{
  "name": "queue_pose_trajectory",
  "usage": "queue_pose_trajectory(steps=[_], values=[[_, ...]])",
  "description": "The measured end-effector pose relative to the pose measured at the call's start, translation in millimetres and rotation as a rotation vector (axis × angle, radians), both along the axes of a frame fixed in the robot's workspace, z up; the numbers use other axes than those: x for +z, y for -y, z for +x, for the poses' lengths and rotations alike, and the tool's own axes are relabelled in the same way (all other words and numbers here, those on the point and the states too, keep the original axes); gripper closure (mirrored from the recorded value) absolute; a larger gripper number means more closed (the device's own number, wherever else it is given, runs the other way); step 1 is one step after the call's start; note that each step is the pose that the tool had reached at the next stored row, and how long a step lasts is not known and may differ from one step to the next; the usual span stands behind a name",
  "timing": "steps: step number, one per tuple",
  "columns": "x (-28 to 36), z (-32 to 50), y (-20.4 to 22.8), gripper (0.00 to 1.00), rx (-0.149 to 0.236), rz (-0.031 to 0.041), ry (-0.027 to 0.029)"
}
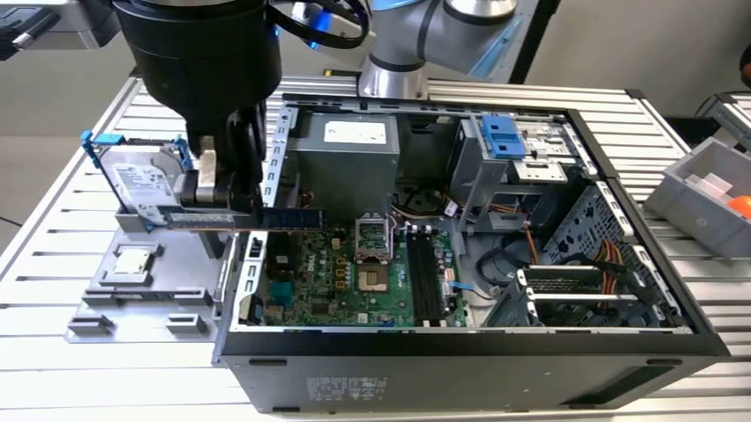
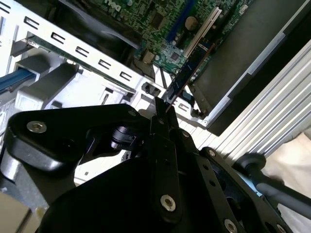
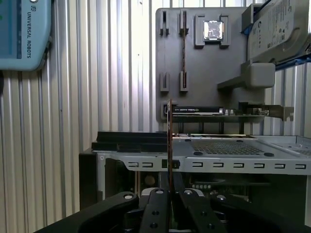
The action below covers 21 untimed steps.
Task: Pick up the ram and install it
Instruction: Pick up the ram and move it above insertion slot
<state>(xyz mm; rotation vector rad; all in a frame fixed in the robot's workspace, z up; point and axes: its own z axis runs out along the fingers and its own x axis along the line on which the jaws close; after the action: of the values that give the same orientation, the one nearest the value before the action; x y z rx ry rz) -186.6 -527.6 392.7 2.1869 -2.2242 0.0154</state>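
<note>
My gripper (image 1: 230, 204) is shut on the ram (image 1: 294, 218), a thin dark stick held level and on edge over the open computer case's (image 1: 470, 352) wall on the exterior view's left. In the second wrist view the ram (image 2: 192, 68) juts out from between the fingers (image 2: 163, 121) toward the green motherboard (image 2: 170, 19). In the first wrist view the ram (image 3: 169, 141) shows edge-on as a thin line rising from the gripper (image 3: 168, 194). The long black memory slots (image 1: 425, 277) lie on the motherboard (image 1: 340, 286) inside the case, lower and further to the exterior view's right.
Beside the case, a grey holder tray (image 1: 141, 290) carries a square silver processor chip (image 1: 133, 259) and a hard drive in a blue frame (image 1: 141, 180). A grey bin (image 1: 704, 189) stands at the exterior view's right. The slatted metal table (image 1: 94, 378) surrounds the case.
</note>
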Motion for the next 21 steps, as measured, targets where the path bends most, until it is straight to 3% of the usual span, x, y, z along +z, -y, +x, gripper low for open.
queue_pose_trajectory(steps=[21], values=[[0.0, 9.8, -0.5, 1.00, 0.000, 0.0001, 0.0000]])
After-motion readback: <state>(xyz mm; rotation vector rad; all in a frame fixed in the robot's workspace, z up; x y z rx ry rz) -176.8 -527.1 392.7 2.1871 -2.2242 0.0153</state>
